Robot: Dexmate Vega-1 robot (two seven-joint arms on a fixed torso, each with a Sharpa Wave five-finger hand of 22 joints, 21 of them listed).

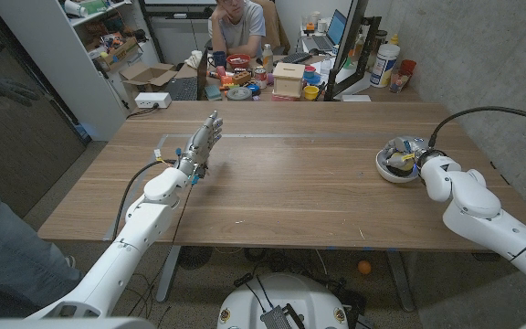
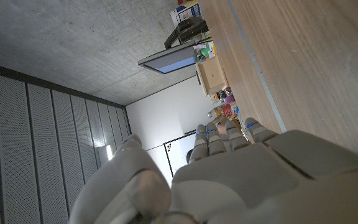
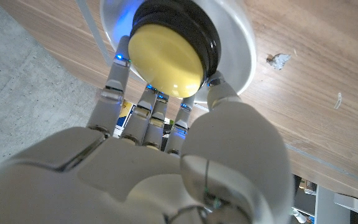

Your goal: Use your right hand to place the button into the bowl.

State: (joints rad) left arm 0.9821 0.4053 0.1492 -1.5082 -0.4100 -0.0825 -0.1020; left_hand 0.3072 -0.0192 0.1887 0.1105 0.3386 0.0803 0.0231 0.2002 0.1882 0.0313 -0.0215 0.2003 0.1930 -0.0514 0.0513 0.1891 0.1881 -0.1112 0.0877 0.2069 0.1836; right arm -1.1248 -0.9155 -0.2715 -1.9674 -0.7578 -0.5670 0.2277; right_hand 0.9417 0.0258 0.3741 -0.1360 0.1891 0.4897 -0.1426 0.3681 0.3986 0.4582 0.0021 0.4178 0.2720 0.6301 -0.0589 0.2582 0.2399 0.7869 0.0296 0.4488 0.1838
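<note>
Left side first: my left hand (image 1: 205, 142) is up off the wooden table (image 1: 290, 183), fingers straight and together, pointing away toward the far edge, holding nothing, so it's open. In the left wrist view I see the back of that hand (image 2: 241, 174) with the fingertips (image 2: 225, 127) reaching toward the clutter at the far end of the table; nothing in the palm that I can make out. Behind the table a person (image 1: 236, 27) sits at a desk crowded with small items, and a white power strip (image 1: 152, 101) lies on the desk near a cardboard box (image 1: 144, 75). Middle of the table is plain wood with a faint line of tape across the far part. Right side: my right hand (image 1: 409, 157) is at the white bowl (image 1: 393, 170), which sits near the table's right edge. In the right wrist view the hand (image 3: 166, 155) has its fingers (image 3: 114, 81) around the button (image 3: 166, 56), a yellow dome in a black ring, with the thumb on one side and the other fingers on the opposite side, so it's gripping the button. The button sits over the bowl's (image 3: 238, 43) white interior, inside the rim; I can't tell whether it touches the bottom. A small scrap (image 3: 279, 60) lies on the wood just beside the bowl.
</note>
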